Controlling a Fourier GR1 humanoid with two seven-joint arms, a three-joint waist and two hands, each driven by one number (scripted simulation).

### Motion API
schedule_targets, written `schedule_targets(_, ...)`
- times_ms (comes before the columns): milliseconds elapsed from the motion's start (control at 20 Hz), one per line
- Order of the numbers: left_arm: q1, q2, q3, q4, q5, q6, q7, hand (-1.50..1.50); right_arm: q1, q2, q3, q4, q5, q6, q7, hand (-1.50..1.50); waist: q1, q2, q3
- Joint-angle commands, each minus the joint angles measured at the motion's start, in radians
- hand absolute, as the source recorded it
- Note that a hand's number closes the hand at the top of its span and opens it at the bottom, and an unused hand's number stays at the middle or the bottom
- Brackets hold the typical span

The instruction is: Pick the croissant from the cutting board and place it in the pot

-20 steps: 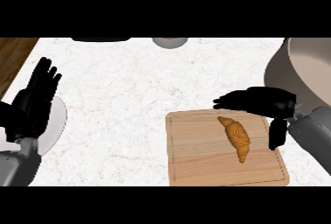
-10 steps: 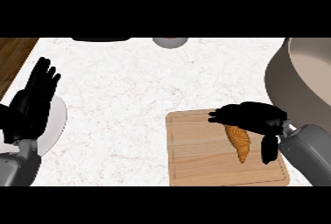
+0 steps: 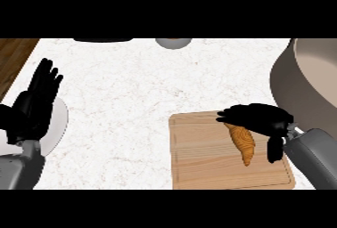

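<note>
Nearest the lower edge, the cutting board lies on the white marble bench, the marble running on past its right side. On it the croissant lies lengthwise, its far end hidden under the right hand, whose fingers curl down over that end while the thumb hangs just right of the pastry. At the left the left hand rests open, fingers up, over a pale plate. Between them the marble lies bare. Farther right, the big pot runs off the edge.
</note>
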Motion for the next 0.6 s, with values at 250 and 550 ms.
schedule_targets(250,0.042,-0.033,0.017,-0.037,-0.041,-0.049,0.005,0.00,0.010,0.115,-0.008,0.197,0.180,-0.143,-0.069,-1.50,0.006,0.001,0.000)
schedule_targets(550,0.029,-0.069,0.048,-0.050,-0.066,-0.050,0.041,0.00,0.022,0.132,-0.076,0.191,0.240,-0.113,-0.080,-1.50,0.000,0.000,0.000)
